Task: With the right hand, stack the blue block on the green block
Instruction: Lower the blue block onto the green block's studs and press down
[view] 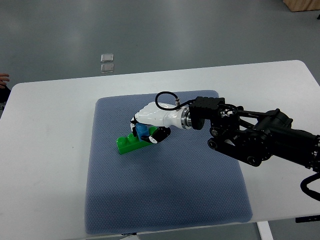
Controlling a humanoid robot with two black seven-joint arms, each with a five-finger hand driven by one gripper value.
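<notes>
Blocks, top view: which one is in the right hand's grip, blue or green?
The blue block. The right hand has its fingers curled around it, holding it over the green block, which lies on the blue mat with only its left end showing clear of the hand.

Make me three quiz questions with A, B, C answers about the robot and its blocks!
1. Where is the green block?
A. On the blue mat
B. On the bare white table
C. On the floor

2. What colour is the block in the right hand?
A. Red
B. Yellow
C. Blue

3. What is the right hand doing?
A. Lying flat and holding nothing
B. Curling its fingers round the blue block
C. Pointing up at the ceiling

Answers:
1. A, as the green block lies on the blue mat, near its middle.
2. C, as a blue block peeks out between the white fingers.
3. B, as the fingers wrap the blue block right over the green one.
</notes>
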